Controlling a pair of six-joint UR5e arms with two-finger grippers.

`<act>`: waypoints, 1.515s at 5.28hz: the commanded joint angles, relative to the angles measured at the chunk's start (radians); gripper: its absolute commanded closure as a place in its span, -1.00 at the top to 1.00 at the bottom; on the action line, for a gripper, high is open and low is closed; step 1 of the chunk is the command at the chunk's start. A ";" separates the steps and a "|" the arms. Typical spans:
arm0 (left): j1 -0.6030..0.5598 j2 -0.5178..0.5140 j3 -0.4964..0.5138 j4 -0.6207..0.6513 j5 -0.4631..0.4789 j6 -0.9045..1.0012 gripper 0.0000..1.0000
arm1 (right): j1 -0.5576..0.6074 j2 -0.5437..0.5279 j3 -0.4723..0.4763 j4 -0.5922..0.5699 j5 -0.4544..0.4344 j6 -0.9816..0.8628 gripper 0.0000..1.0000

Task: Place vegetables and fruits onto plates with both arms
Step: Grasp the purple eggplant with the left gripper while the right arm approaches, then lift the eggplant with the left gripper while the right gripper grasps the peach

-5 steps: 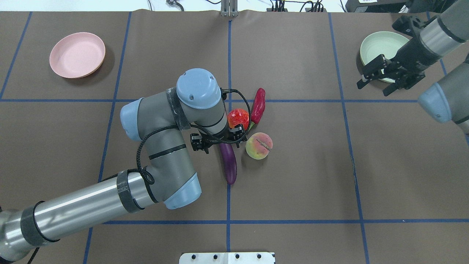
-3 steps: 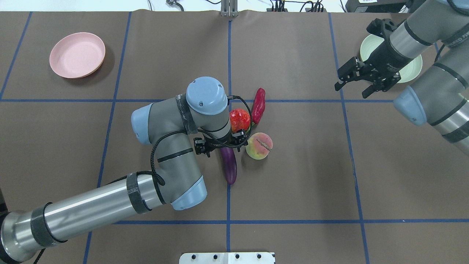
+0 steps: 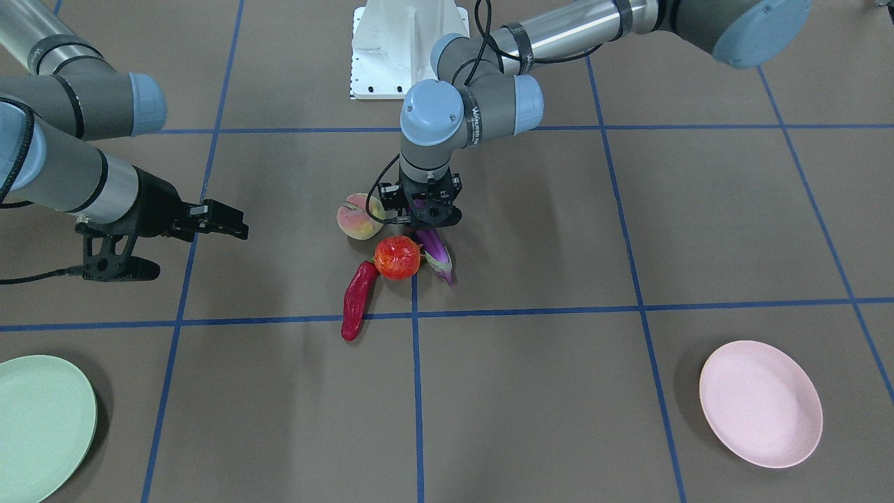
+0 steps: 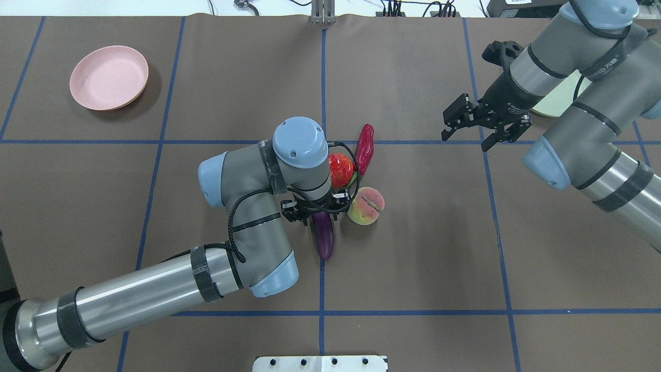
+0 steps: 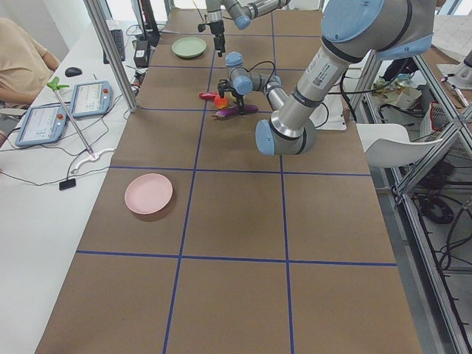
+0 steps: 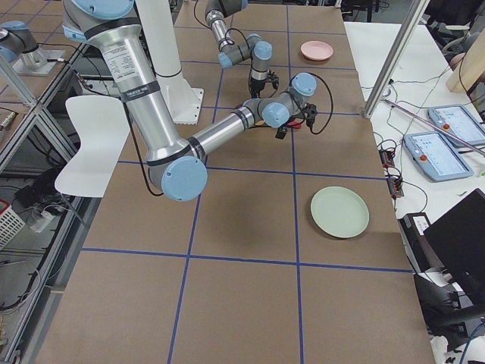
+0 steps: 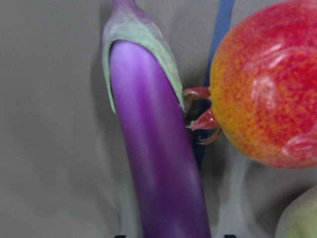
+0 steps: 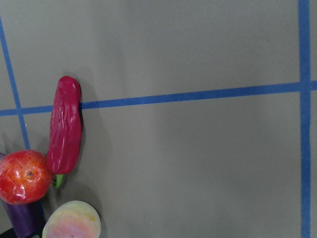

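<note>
Left hand [image 4: 315, 210]: positioned at frame centre of the overhead view, directly over the middle of the eggplant [image 4: 325, 238]. The wrist joint covers most of the hand from above. In the left wrist view only the two fingertip ends show at the bottom edge, one on each side of the purple body with a narrow gap on each side. The hand is therefore spread and straddles the eggplant, and no contact is visible.

Eggplant: lies on the table [image 4: 413, 258], and its green cap sits next to the round fruit [image 4: 341, 169] (a small gap shows in the wrist view). The arm cuts off the left portion of the round fruit in the overhead view. The chili pepper [image 4: 364, 149] lies just right of it, across a blue tape line. The peach [image 4: 365, 205] rests right of the left hand.

Right hand [image 4: 465, 140]: upper right of the overhead view, fingers spread, holding nothing, well apart from the foods.

Pink plate [image 4: 109, 77]: upper left, bare. Green plate [image 3: 42, 426]: bare, and mostly hidden behind the right arm in the overhead view.
</note>
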 commanded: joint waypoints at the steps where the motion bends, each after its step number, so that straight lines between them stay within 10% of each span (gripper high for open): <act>1: -0.017 0.001 -0.002 -0.001 -0.005 0.000 -1.00 | -0.061 0.037 0.009 0.002 -0.018 0.069 1.00; 4: -0.327 0.169 -0.206 0.113 -0.211 0.108 -1.00 | -0.237 0.060 0.007 0.220 -0.257 0.405 1.00; 8: -0.332 0.194 -0.206 0.108 -0.212 0.141 -1.00 | -0.373 0.082 -0.019 0.313 -0.527 0.487 1.00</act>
